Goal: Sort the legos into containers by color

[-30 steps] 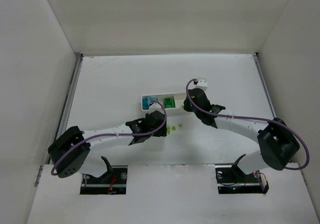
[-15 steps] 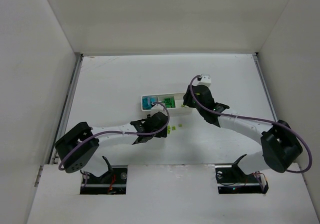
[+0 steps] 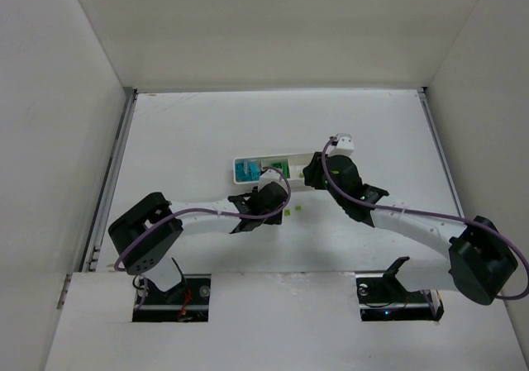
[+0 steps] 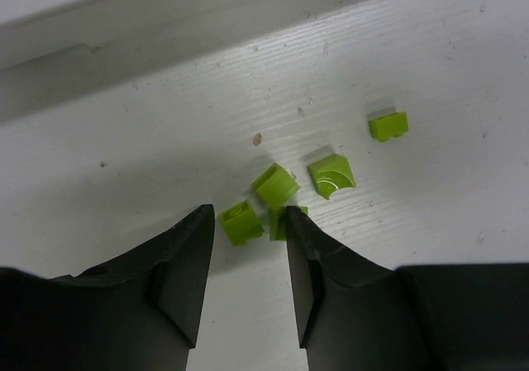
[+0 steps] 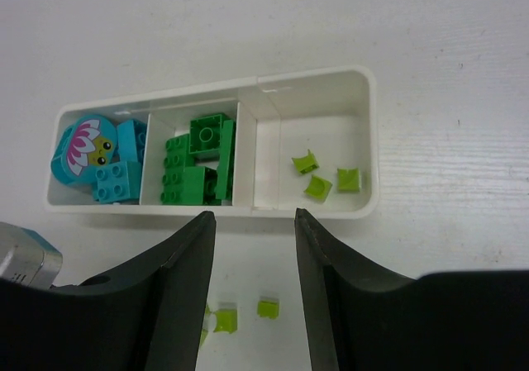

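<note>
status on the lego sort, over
Left gripper open, low over loose yellow-green pieces on table. Right gripper open, empty, above tray. Cyan bricks and green bricks binned; nothing blocking.

A long, shallow white plastic tray [image 5: 369, 140] lies flat near the middle of the table, its long sides parallel to the far edge. It is split into three square compartments. The left compartment holds cyan-blue plastic bricks [image 5: 116, 181] and a round cyan piece printed with a flower face [image 5: 83, 144]. The middle one is packed with bright green studded bricks [image 5: 198, 164], jumbled at different angles. The right one holds three tiny yellow-green pieces [image 5: 316, 187], spread apart on its floor. More loose yellow-green pieces [image 4: 275, 185] lie on the table near the tray's near wall, toward the near edge. Most are clustered close together, and one [image 4: 388, 126] sits apart to the right.
</note>
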`<state>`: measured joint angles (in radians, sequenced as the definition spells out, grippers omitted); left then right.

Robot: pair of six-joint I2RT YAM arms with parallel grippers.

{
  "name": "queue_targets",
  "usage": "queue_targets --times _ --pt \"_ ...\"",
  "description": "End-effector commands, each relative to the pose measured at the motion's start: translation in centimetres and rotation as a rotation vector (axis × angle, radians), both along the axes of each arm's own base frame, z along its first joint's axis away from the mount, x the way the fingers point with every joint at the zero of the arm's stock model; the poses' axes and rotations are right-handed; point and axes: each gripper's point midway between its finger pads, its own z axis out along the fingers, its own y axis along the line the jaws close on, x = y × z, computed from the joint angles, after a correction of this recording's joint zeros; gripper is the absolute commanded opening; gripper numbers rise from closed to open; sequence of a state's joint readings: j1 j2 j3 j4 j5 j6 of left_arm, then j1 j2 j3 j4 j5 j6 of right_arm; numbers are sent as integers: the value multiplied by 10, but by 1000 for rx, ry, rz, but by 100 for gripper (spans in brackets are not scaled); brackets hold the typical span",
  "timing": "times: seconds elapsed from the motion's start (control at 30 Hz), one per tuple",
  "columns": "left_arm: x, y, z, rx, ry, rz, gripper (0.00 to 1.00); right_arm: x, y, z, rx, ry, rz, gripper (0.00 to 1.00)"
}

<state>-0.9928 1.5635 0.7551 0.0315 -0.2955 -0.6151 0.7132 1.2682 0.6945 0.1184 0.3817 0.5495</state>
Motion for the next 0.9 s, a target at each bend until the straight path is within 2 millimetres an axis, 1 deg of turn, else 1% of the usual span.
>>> queue_targets --times 0.0,0.13,0.3,0.43,0.53,0.63,0.73,0.87 --pt "12 -8 9 -7 -37 -2 36 2 8 18 59 -54 13 50" --pt "14 -4 3 16 -28 3 31 1 9 13 54 -45 20 50" --pt "11 -2 4 26 -26 -2 24 -1 10 7 56 -36 30 50" --pt "4 3 4 35 -17 -4 25 0 10 6 59 -35 34 50" --pt "2 8 6 31 -23 6 25 0 11 5 59 -35 34 50" --pt "2 9 14 8 -33 15 27 0 12 2 55 -30 37 50" --pt "1 7 26 -30 -48 22 34 -1 12 1 53 -28 39 50" --pt "0 7 38 -68 -62 25 35 -1 12 1 56 -28 38 50"
